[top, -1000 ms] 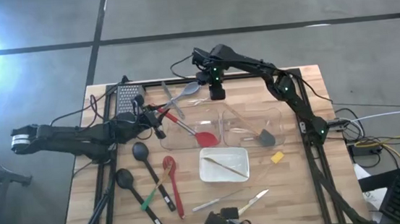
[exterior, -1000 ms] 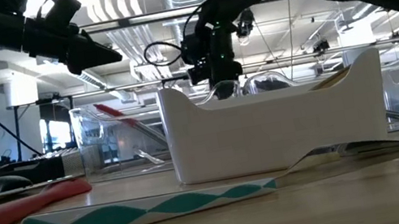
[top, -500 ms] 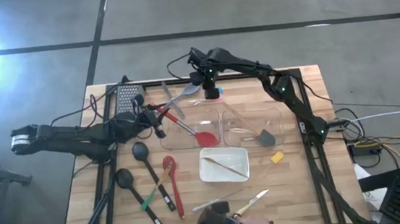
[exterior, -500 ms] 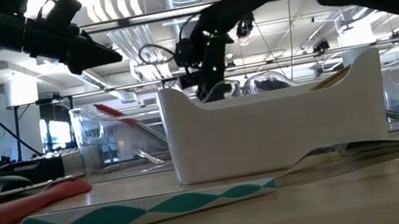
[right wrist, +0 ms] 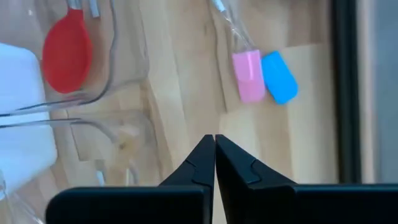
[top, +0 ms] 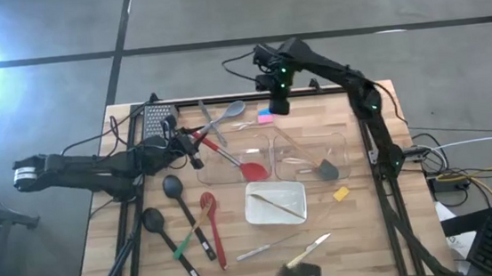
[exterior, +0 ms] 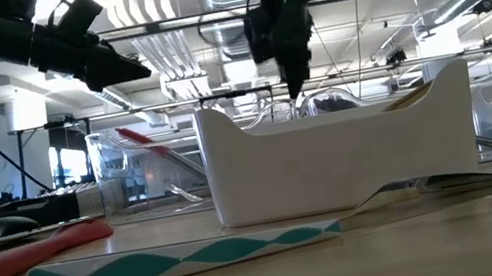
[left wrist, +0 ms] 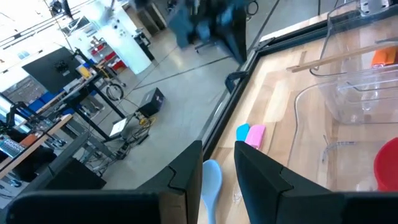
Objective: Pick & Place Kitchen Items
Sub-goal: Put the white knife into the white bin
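High view: right gripper (top: 280,108) hangs just beside the pink spatula (top: 265,117) at the worktop's (top: 360,222) far edge; left gripper (top: 195,143) sits by the red spatula (top: 239,163).

Right wrist view: fingers pinched shut on nothing, pink and blue spatula (right wrist: 278,77) lying just ahead. Looks like a missed grab, so reopen and drop lower.

Left wrist view: fingers part open; can't tell if they're holding anything.
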You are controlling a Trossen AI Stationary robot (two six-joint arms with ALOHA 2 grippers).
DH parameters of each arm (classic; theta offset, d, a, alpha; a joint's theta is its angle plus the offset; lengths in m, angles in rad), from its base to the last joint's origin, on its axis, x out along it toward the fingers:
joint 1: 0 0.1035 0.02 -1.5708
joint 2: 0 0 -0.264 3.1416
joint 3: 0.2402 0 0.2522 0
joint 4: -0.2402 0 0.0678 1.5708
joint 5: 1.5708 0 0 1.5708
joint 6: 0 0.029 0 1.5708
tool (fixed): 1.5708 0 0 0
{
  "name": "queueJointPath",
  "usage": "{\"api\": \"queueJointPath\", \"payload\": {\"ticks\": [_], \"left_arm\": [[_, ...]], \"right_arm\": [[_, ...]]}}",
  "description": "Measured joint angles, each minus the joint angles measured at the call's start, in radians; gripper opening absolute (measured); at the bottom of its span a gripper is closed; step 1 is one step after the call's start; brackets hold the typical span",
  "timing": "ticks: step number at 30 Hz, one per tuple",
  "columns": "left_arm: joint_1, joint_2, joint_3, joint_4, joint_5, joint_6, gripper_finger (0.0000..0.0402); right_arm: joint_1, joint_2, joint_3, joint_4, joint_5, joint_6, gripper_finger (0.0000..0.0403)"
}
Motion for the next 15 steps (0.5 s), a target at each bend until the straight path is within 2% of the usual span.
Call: {"api": "queueJointPath", "payload": {"ticks": [2,8,15], "left_arm": [[0.0,0.0,0.0,0.001,0.0,0.0,0.0099],[0.0,0.0,0.0,-0.001,-0.002,0.013,0.0099],[0.0,0.0,0.0,-0.016,-0.002,0.015,0.0099]], "right_arm": [[0.033,-0.072,-0.053,-0.001,0.033,0.062,0.0008],[0.185,-0.298,-0.27,0.043,0.039,0.216,0.0008],[0.38,-0.564,-0.518,0.16,0.054,0.488,0.0008]]}}
